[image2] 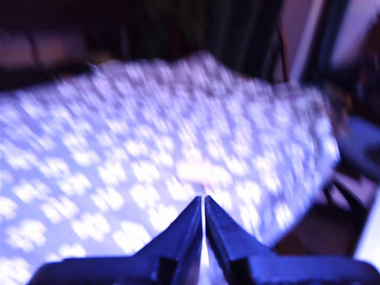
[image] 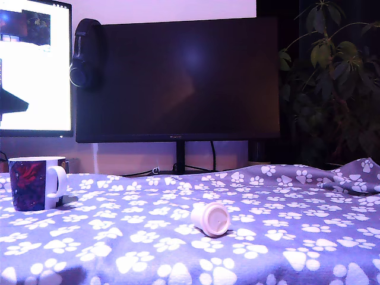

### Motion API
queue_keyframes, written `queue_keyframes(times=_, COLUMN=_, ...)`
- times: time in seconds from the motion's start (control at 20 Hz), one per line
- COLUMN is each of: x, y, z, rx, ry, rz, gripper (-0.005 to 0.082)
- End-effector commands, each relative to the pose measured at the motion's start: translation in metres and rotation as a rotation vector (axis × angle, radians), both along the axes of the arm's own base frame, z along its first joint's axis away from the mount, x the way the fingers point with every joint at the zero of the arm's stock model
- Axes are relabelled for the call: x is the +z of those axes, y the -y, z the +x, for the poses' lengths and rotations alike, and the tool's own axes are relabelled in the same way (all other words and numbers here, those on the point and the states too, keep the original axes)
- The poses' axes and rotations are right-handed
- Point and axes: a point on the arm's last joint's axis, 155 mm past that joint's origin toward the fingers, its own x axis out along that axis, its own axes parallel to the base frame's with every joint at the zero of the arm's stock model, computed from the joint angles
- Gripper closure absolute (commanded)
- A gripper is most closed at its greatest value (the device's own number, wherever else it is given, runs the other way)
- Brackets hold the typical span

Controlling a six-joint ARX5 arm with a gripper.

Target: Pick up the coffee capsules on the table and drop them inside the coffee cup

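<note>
The blue jaws are pressed together holding nothing, the small white plastic capsule (image: 211, 219) lies ahead of them on the paw-print tabletop (image: 297, 237), not yet picked up.

The soft lavender-blue cloth with white paw prints (image: 285, 237) drapes over the table, matt and a little rumpled toward the exterior view's right. On it, the small cream plastic capsule with a flanged rim (image: 211, 219) looks smooth, with a dull sheen. The ceramic mug with a white handle and dark purple-red swirls (image: 35, 183) is glazed and glossy. Behind, the wide dark monitor screen (image: 178, 77) is smooth and faintly reflective. My dark blue pincer (image2: 203, 205) looks like smooth moulded plastic, though my wrist view is blurred.
</note>
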Motion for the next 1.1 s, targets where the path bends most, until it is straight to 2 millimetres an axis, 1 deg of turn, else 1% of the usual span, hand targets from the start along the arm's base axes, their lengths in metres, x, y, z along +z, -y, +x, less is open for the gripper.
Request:
queue_keyframes(times=0.0, x=-0.006, y=0.002, z=-0.001, rx=-0.011, ry=0.001, rz=0.010, gripper=0.0787)
queue_keyframes(times=0.1, x=-0.008, y=0.003, z=-0.001, rx=-0.015, ry=-0.006, rz=0.015, gripper=0.0774)
queue_keyframes(times=0.15, x=-0.009, y=0.003, z=-0.001, rx=-0.016, ry=-0.002, rz=0.020, gripper=0.0721)
queue_keyframes(times=0.2, x=-0.008, y=0.003, z=-0.001, rx=-0.016, ry=-0.001, rz=0.020, gripper=0.0590)
queue_keyframes(times=0.3, x=-0.007, y=0.003, z=0.001, rx=-0.012, ry=0.006, rz=0.016, gripper=0.0261)
queue_keyframes(times=0.35, x=-0.008, y=0.004, z=0.001, rx=-0.013, ry=0.004, rz=0.020, gripper=0.0163)
queue_keyframes(times=0.4, x=-0.009, y=0.004, z=0.001, rx=-0.013, ry=0.003, rz=0.025, gripper=0.0138)
queue_keyframes(times=0.5, x=-0.009, y=0.005, z=0.002, rx=-0.014, ry=0.004, rz=0.027, gripper=0.0138)
queue_keyframes(times=0.75, x=0.002, y=0.011, z=0.010, rx=-0.015, ry=0.047, rz=0.001, gripper=0.0141)
queue_keyframes(times=1.05, x=0.003, y=0.025, z=0.018, rx=-0.046, ry=0.091, rz=0.013, gripper=0.0141)
